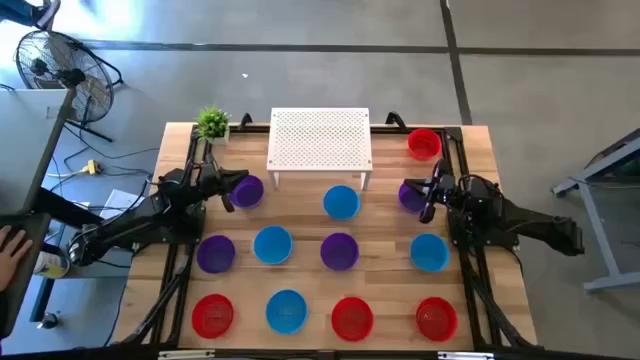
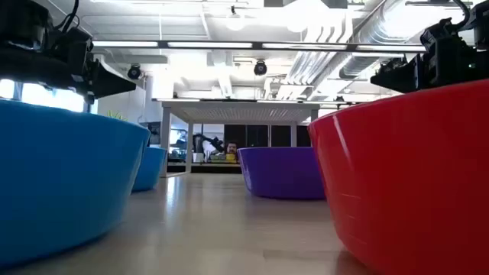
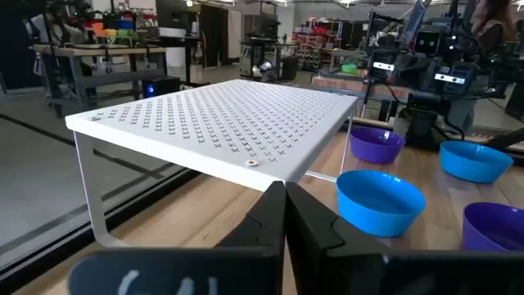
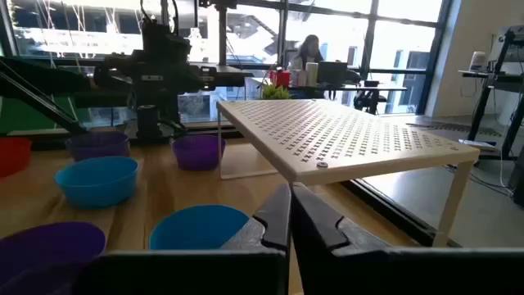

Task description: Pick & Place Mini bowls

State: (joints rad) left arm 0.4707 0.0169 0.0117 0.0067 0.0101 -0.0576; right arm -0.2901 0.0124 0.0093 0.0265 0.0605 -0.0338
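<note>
Twelve mini bowls sit upright on the wooden table in the high view: a red one (image 1: 425,143) at the far right corner, and purple (image 1: 248,190), blue (image 1: 341,202) and purple (image 1: 410,196) in the row before the stand. Several more stand in two nearer rows. My left gripper (image 1: 231,189) hovers beside the far-left purple bowl; in its wrist view it (image 3: 285,215) is shut and empty, pointing at the stand. My right gripper (image 1: 426,197) hovers by the far-right purple bowl and is likewise shut and empty (image 4: 291,215).
The white perforated stand (image 1: 320,140) stands on thin legs at the far middle of the table, with a small green potted plant (image 1: 212,122) to its left. A fan (image 1: 60,65) and a person's hand (image 1: 12,243) are off the table's left side.
</note>
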